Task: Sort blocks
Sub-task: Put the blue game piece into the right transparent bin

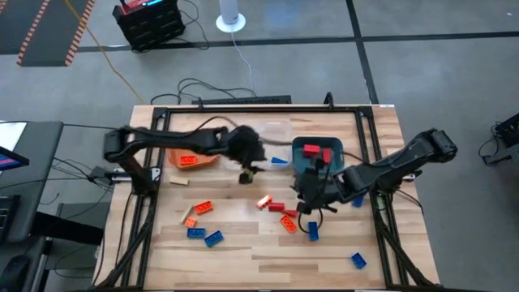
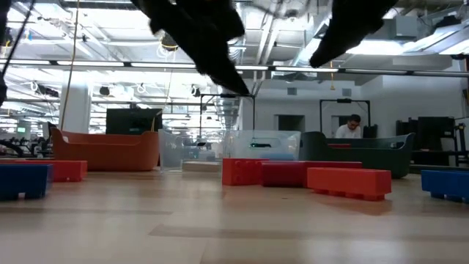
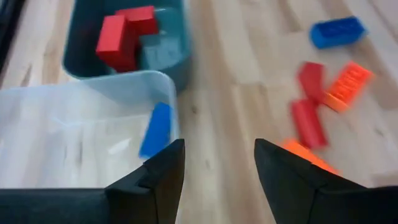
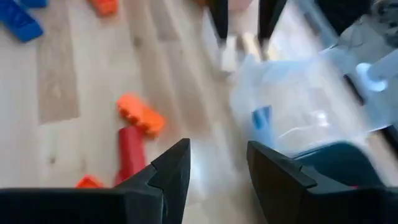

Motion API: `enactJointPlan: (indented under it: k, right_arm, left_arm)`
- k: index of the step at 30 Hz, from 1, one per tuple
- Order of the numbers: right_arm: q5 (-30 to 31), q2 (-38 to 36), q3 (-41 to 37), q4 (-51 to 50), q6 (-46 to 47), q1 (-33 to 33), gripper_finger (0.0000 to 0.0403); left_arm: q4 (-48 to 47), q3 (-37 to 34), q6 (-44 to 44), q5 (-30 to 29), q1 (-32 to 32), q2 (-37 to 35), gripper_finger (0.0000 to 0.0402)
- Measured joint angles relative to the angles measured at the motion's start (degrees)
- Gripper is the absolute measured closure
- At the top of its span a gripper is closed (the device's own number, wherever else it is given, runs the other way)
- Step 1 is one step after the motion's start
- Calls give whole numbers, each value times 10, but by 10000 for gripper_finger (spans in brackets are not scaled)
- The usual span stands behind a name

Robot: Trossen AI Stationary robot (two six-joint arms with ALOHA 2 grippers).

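Left gripper spread, empty – one blue block in the clear tray, two red blocks in the teal tray

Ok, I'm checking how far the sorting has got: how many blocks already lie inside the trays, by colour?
Red blocks, in the teal tray: 2
Blue block, in the clear tray: 1
Orange block, in the orange tray: 1
Total: 4, plus the wooden blocks in the other clear tray
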Motion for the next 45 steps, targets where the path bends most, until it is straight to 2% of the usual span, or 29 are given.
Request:
enactJointPlan:
  k: [4, 9, 12, 18, 23, 27, 34, 42, 45]
  right_arm:
    - [-81, 36, 0, -34, 91, 22, 210]
    - [-199, 83, 0, -118, 255, 23, 198]
    - [-254, 104, -1, -144, 313, 32, 184]
    - [-347, 104, 15, -207, 395, 75, 168]
    - [-470, 99, 15, -207, 509, 121, 168]
    - [-523, 107, 15, -213, 584, 153, 168]
    - [-545, 128, -6, -194, 697, 211, 168]
    - [-555, 126, -47, -80, 847, 280, 168]
    - [-555, 126, -47, -74, 889, 297, 168]
  left_arm:
    - [-3, -55, -22, -83, -47, -69, 212]
    - [-6, -97, -63, -234, -88, -128, 212]
    - [-9, -107, -83, -273, -105, -152, 212]
    - [-10, -107, -83, -285, -120, -162, 212]
    - [-9, -107, -81, -285, -120, -151, 212]
    - [-6, -107, -67, -285, -120, -149, 212]
    - [8, -107, -27, -285, -120, -150, 212]
    - [-1, -107, -9, -284, -119, -150, 212]
    - [0, -107, -6, -284, -119, -150, 212]
